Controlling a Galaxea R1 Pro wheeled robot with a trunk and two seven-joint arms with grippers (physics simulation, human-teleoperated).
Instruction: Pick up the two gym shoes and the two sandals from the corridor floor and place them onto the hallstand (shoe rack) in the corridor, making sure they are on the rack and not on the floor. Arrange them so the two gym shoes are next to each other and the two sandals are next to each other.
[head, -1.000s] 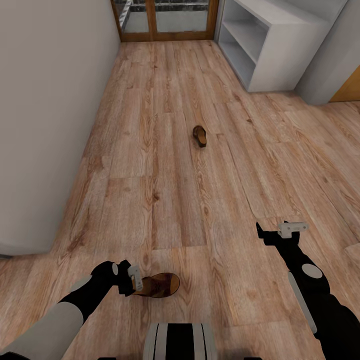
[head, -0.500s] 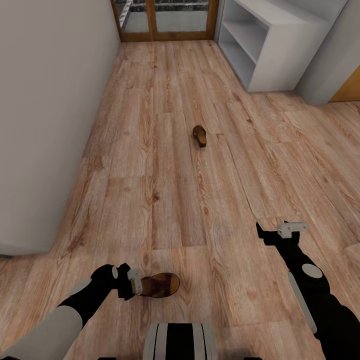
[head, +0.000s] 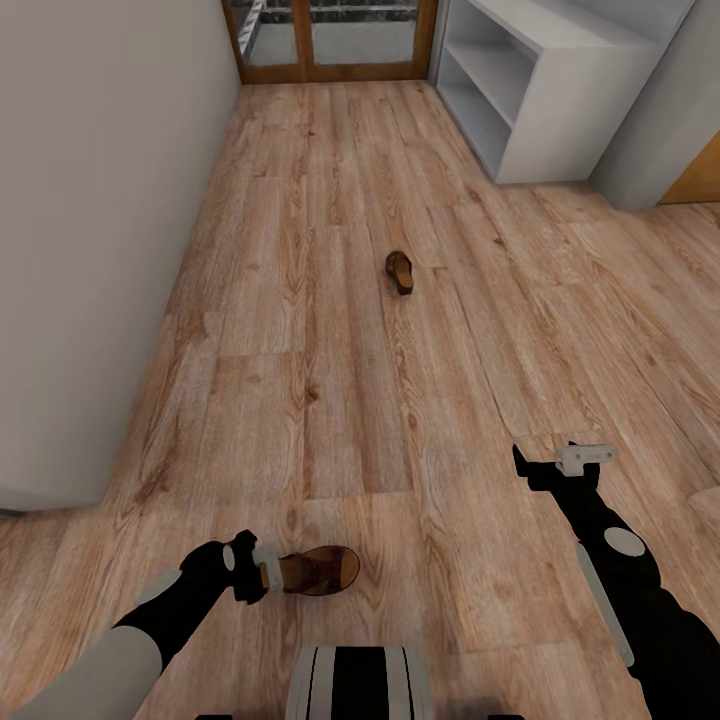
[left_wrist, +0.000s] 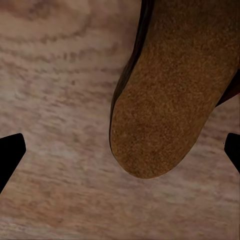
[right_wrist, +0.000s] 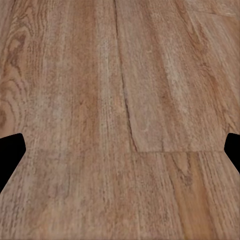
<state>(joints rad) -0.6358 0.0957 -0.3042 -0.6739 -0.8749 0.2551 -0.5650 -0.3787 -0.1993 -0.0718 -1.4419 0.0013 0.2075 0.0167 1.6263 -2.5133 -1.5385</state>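
One brown sandal (head: 320, 570) lies on the corridor floor (head: 330, 350) close in front of my base. My left gripper (head: 266, 567) is low at its near end, open. In the left wrist view the sandal's tan footbed (left_wrist: 165, 100) reaches in between the wide-apart dark fingertips (left_wrist: 10, 152), which do not touch it. A second sandal (head: 399, 271) lies farther up the corridor. My right gripper (head: 585, 456) hovers open over bare planks (right_wrist: 120, 100). The light-grey hallstand (head: 560, 100) stands at the far right. The gym shoes are out of view.
A pale wall (head: 90, 220) runs along the left side of the corridor. A wood-framed glass door (head: 330, 40) closes the far end. A grey wall corner (head: 660, 130) and an orange-brown panel (head: 700, 175) sit to the right of the hallstand.
My left gripper has sunk lower and edged closer to the near sandal's end. The right arm, both sandals and the camera have stayed put.
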